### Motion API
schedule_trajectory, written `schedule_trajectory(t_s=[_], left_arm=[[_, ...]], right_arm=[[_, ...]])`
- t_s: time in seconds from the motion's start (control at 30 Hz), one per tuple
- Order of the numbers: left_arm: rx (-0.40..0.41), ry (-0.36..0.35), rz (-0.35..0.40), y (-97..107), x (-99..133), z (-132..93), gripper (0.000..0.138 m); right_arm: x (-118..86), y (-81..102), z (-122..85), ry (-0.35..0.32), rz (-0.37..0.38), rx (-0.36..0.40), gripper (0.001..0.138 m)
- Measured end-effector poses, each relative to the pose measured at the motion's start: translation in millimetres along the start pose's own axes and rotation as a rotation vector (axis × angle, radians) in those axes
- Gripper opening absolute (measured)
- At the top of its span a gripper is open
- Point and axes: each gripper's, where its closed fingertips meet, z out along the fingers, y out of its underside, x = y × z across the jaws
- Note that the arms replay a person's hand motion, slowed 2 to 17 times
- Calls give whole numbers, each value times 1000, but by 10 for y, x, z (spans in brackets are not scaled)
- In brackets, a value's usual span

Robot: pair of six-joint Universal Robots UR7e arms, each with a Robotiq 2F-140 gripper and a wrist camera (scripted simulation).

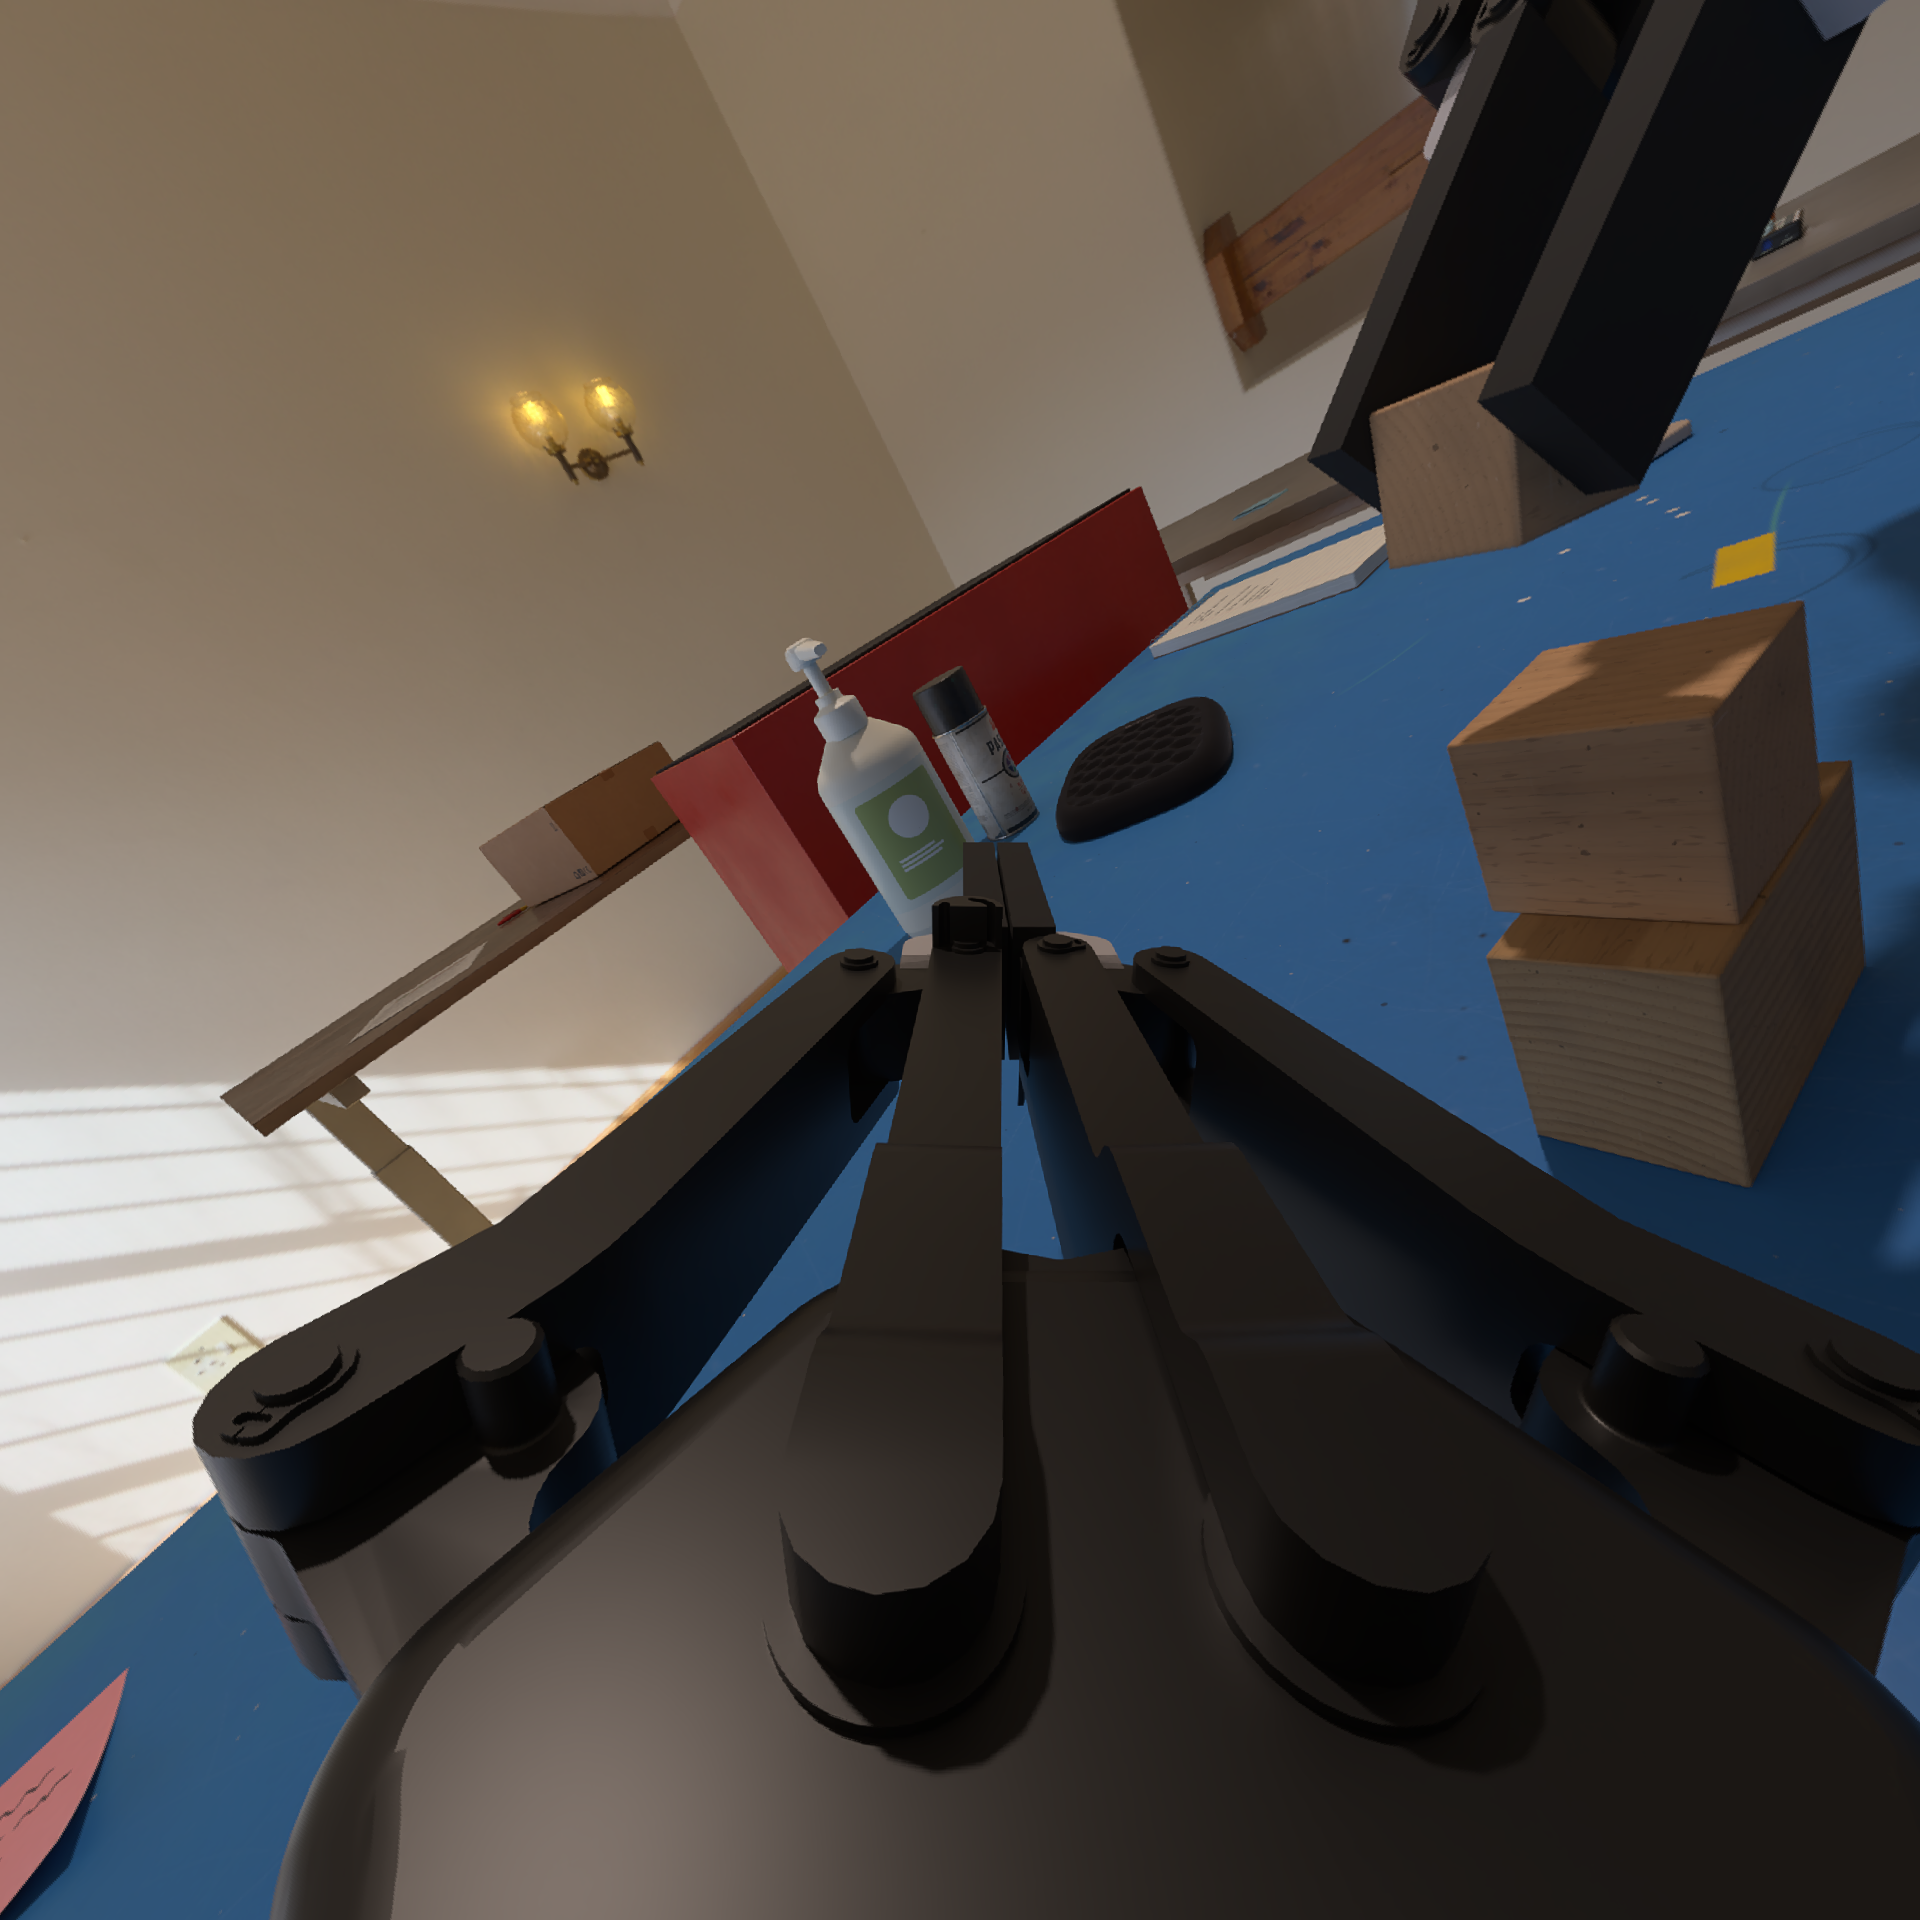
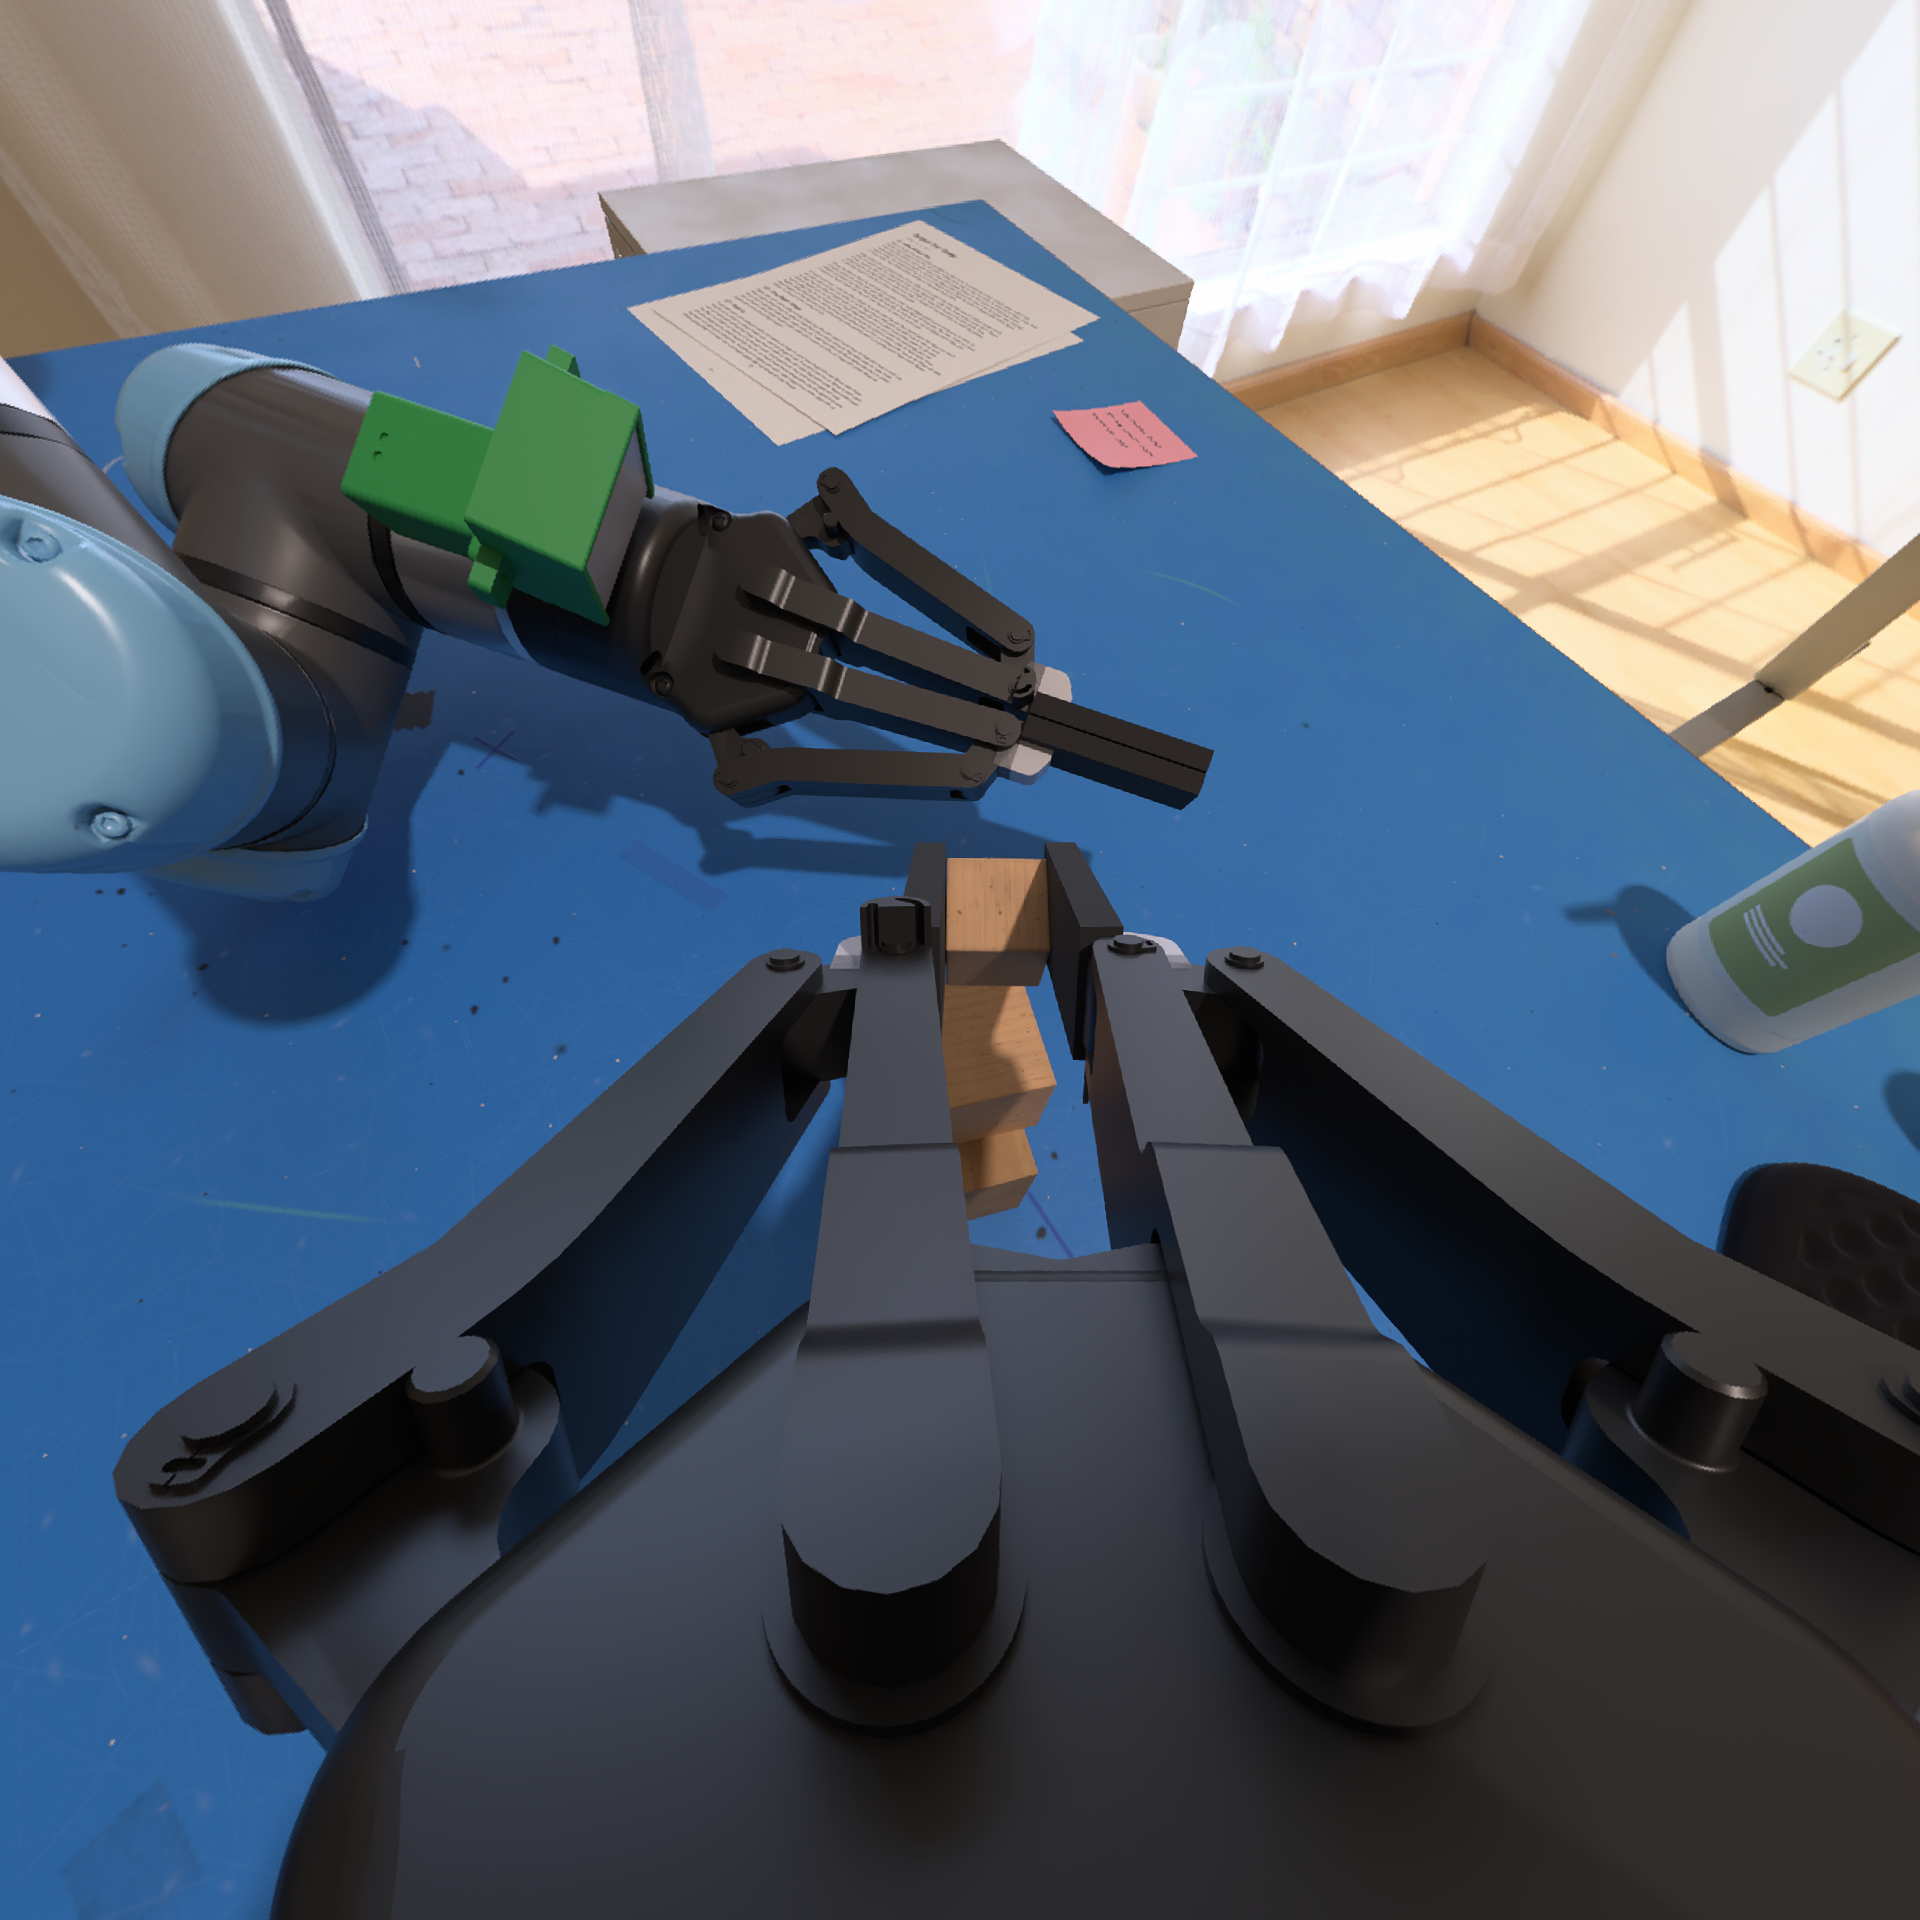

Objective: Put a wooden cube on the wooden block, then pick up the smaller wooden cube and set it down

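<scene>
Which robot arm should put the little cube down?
The right gripper. It already holds the smaller wooden cube between its fingers, while the left gripper is shut on nothing.

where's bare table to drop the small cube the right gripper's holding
Open blue table lies between the left gripper, pink note and soap bottle. Crowded: under the held smaller cube, where the stacked cube sits on the block.

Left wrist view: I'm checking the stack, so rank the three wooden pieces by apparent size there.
1. Wooden block, bottom of the stack.
2. Wooden cube resting on it.
3. Smaller wooden cube, held in the right gripper; it is farther from the camera, so its rank is unsure.
</scene>
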Motion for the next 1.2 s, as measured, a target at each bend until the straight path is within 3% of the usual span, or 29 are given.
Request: schedule_trajectory(t_s=[0.37, 1.2], left_arm=[[-3, -3, -8, 8, -20, 3, 1], [-16, 3, 8, 25, -4, 22, 1]], right_arm=[[-55, 82, 111, 6, -16, -60, 25], [15, 203, 72, -18, 6, -43, 25]])
